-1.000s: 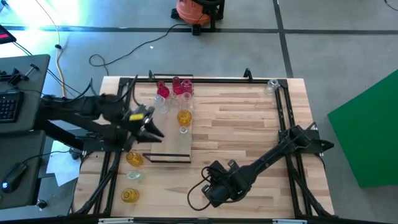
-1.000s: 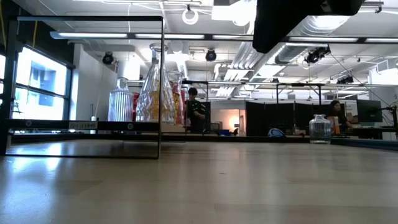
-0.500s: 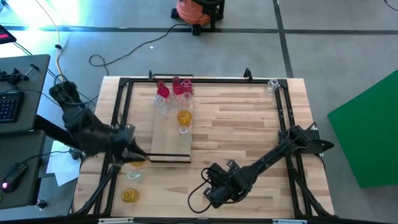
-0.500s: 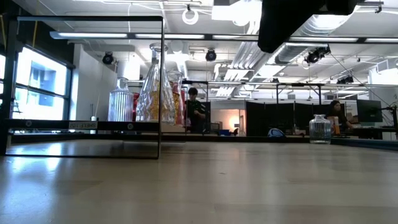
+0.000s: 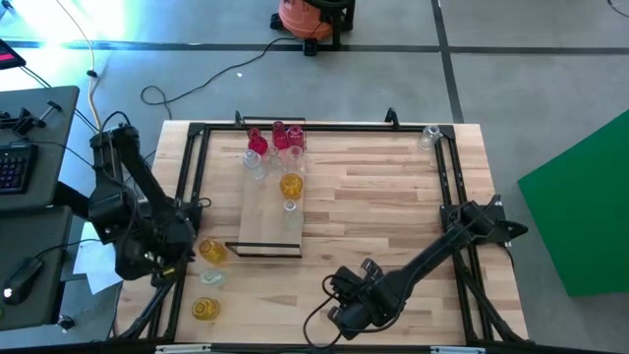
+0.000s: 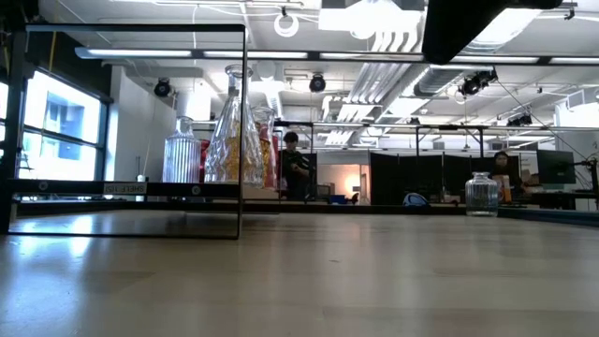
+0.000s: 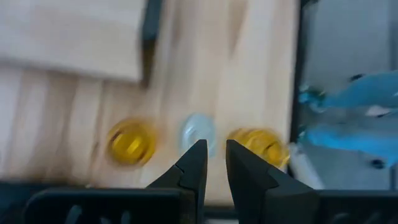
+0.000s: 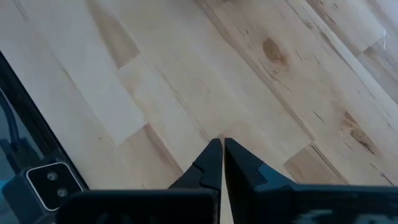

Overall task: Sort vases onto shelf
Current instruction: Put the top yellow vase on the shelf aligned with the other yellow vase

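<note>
Red, amber and clear vases [image 5: 280,157] stand on their bases on the shelf [image 5: 267,224], a light board with a dark strip at its near end. In the low view they show as a group [image 6: 229,140]. Beside the shelf, near the table's left edge, stand an amber vase [image 5: 212,251], a clear one [image 5: 209,279] and another amber one [image 5: 204,309]. A lone clear vase [image 5: 428,135] stands at the far right corner. My left gripper [image 7: 214,165], slightly open and empty, hovers left of that row [image 5: 175,256]. My right gripper [image 8: 221,149] is shut over bare wood near the near edge [image 5: 344,310].
A black frame [image 5: 187,187] runs around the slatted tabletop. Between the shelf and the right rail lies open wood [image 5: 383,206]. A desk with a keyboard [image 5: 15,167] stands left of the table. People [image 6: 295,168] sit in the room beyond.
My left arm has drawn back from over the shelf's left side toward the table's left edge and now hangs beside the row of three vases. My right gripper has shifted a little toward the near edge. No vase has moved.
</note>
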### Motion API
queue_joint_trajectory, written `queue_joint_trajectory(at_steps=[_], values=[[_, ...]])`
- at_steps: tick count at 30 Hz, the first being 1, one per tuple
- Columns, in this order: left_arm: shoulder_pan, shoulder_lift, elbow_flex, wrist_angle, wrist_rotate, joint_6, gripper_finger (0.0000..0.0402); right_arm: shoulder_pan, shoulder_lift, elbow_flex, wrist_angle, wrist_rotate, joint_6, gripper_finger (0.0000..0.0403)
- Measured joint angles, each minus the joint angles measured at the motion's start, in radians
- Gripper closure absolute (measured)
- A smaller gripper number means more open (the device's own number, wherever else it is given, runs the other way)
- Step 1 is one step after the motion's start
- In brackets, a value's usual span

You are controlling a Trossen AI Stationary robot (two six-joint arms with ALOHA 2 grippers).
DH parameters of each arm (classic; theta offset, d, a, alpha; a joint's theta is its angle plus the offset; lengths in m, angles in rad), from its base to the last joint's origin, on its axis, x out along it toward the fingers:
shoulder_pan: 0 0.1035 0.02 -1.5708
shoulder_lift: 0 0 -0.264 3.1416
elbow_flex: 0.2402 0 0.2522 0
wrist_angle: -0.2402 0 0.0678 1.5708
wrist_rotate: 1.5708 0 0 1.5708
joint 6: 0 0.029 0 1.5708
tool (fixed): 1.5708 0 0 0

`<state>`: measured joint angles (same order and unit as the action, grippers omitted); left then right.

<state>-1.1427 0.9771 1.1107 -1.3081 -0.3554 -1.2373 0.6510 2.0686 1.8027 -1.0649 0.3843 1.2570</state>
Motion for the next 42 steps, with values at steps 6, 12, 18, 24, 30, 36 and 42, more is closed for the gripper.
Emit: queue_joint_trajectory(at_steps=[6, 12, 18, 24, 30, 36, 42], values=[[-0.05, -0.001, -0.004, -0.128, 0.014, -0.15, 0.0353, 0.0, 0.0, 0.0, 0.013, 0.001, 0.0, 0.0403], [-0.053, 0.007, -0.107, -0.102, 0.079, -0.201, 0.033, 0.002, 0.0, 0.0, 0.016, 0.036, 0.01, 0.0403], [-0.053, 0.035, -0.222, 0.058, 0.164, -0.177, 0.0275, 0.004, 0.0, 0.0, 0.016, 0.053, 0.026, 0.0403], [-0.046, 0.06, -0.251, 0.083, 0.1, -0.126, 0.0214, 0.005, 0.0, 0.0, 0.016, 0.053, 0.025, 0.0403], [-0.017, 0.063, -0.266, 0.085, 0.016, -0.102, 0.0178, 0.005, 0.0, 0.0, 0.017, 0.053, 0.025, 0.0403], [0.024, 0.063, -0.282, 0.097, -0.021, -0.051, 0.0175, 0.005, 0.0, 0.0, 0.018, 0.054, 0.026, 0.0403], [0.069, 0.063, -0.326, 0.133, 0.009, -0.051, 0.0175, 0.005, 0.0, 0.0, 0.023, 0.054, 0.025, 0.0403]])
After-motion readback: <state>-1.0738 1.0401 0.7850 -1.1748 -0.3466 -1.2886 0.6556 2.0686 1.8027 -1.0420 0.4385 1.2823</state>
